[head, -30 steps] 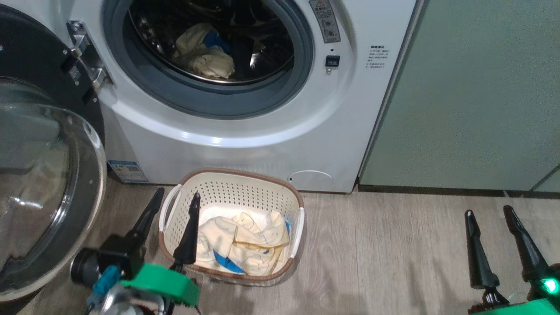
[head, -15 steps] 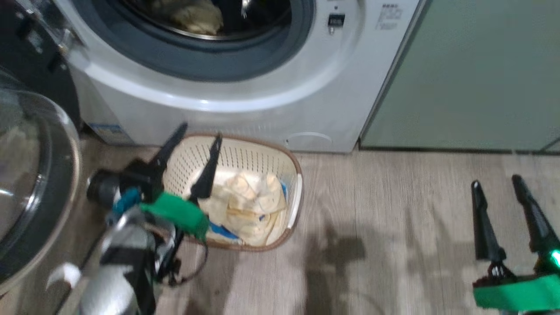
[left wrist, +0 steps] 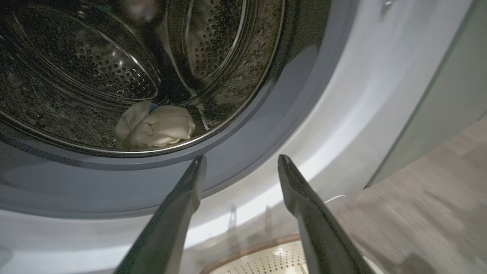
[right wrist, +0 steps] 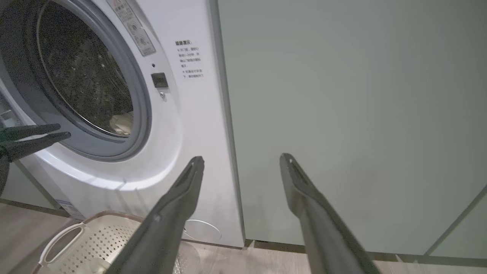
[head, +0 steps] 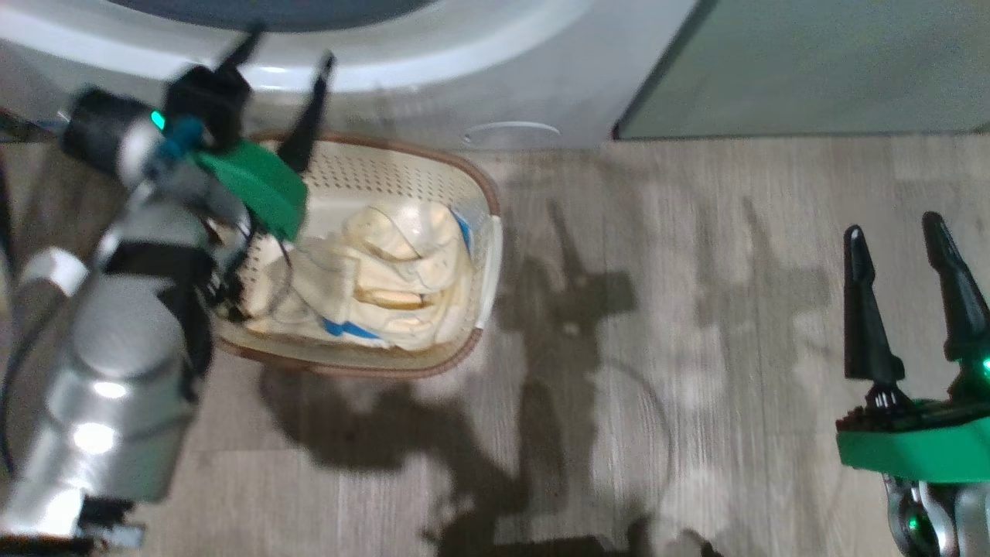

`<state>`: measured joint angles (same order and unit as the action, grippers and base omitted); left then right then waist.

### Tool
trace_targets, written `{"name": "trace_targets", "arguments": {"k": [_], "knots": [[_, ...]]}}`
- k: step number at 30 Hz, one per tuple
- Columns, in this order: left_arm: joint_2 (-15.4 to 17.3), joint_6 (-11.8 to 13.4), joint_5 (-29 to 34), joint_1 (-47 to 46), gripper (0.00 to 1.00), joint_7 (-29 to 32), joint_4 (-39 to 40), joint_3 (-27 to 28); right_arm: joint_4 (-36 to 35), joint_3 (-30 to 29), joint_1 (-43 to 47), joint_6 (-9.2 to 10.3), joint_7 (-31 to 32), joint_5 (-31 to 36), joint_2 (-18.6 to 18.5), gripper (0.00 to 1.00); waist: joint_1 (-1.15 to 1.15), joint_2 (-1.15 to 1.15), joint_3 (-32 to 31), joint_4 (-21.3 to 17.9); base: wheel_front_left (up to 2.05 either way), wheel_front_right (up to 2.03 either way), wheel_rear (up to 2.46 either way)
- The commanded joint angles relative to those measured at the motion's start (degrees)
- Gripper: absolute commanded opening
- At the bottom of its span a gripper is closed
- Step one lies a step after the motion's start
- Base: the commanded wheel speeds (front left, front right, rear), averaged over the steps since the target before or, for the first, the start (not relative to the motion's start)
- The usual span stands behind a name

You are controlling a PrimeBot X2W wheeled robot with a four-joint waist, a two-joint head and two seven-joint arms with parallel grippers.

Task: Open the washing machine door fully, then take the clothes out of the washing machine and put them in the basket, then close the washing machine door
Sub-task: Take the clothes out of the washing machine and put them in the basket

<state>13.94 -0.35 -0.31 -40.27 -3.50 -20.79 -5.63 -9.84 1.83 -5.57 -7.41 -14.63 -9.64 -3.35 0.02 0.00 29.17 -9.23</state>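
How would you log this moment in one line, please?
left gripper: open, aimed at drum | right gripper: open, empty | clothes: some in drum, some in basket

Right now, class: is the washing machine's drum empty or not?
Not empty: a cream bundle of clothes lies low in the steel drum.
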Motion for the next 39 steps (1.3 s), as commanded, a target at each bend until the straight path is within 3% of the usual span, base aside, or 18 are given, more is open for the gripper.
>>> {"name": "trace_targets", "arguments": {"k": [1,17,31,39], "knots": [[2.97,-0.02,0.43,-2.68,1.0,0.58,1.19,2.07,-1.61,0.94,-0.75,-0.08,-0.37,-0.42,-0.08,1.0,-0.02,0.0,2.87,-2.66,0.0,0.0,0.0],[16.21,-4.45,5.23,-24.65,1.0,11.65,-6.53,0.43,-1.32,2.79,-4.5,-0.08,-0.37,-6.19,0.45,1.0,-0.02,0.0,10.1,-10.76,0.0,0.0,0.0],[25.13,-6.69,8.5,-35.88,1.0,18.33,-9.05,-4.81,-1.45,5.28,-5.98,-0.08,-0.37,-10.57,0.46,1.0,-0.02,0.0,14.11,-16.04,0.0,0.0,0.0],[28.43,-6.83,9.76,-39.21,1.0,22.78,-11.13,-6.31,-1.51,5.73,-6.58,-0.08,-0.37,-12.02,0.46,1.0,-0.02,0.0,15.72,-17.79,0.0,0.0,0.0]]}}
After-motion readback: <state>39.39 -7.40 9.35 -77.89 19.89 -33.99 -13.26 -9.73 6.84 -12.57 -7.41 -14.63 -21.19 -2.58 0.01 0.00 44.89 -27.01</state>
